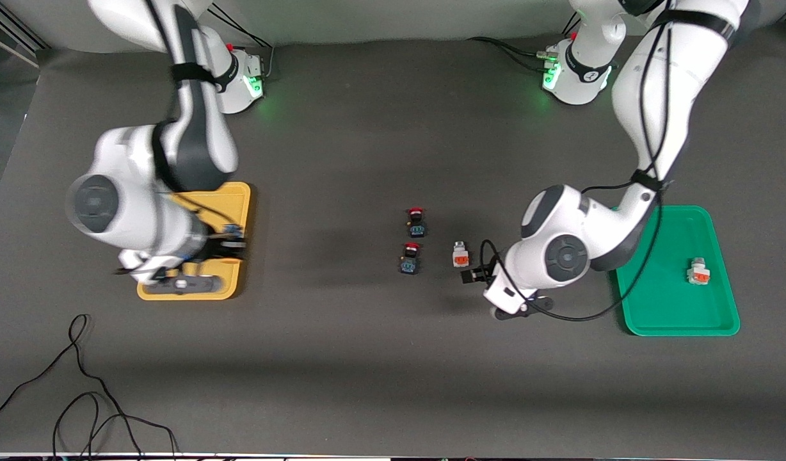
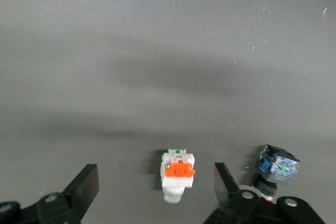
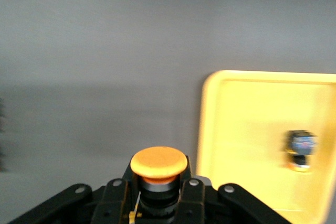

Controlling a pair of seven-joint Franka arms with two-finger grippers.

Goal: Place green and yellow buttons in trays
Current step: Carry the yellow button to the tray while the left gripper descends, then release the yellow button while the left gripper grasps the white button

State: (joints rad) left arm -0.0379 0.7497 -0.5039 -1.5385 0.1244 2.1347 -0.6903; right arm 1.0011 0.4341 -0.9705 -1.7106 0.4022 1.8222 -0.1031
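Note:
My right gripper [image 1: 178, 282] is shut on an orange-yellow capped button [image 3: 158, 163] and holds it high by the edge of the yellow tray [image 1: 239, 205]. A second orange-yellow button [image 3: 300, 150] lies in that yellow tray [image 3: 247, 129]. My left gripper [image 1: 473, 276] is open, low over the table. In the left wrist view a white button with an orange block [image 2: 177, 174] lies between its fingers [image 2: 84, 184]. That white button [image 1: 460, 255] lies on the table. Another white button [image 1: 698, 271] lies in the green tray [image 1: 655, 301].
Two red-capped black switches [image 1: 417, 222] [image 1: 410, 257] lie on the table beside the white button, toward the right arm's end. One of them [image 2: 275, 166] shows in the left wrist view. Black cables [image 1: 79, 397] lie at the near corner by the right arm's end.

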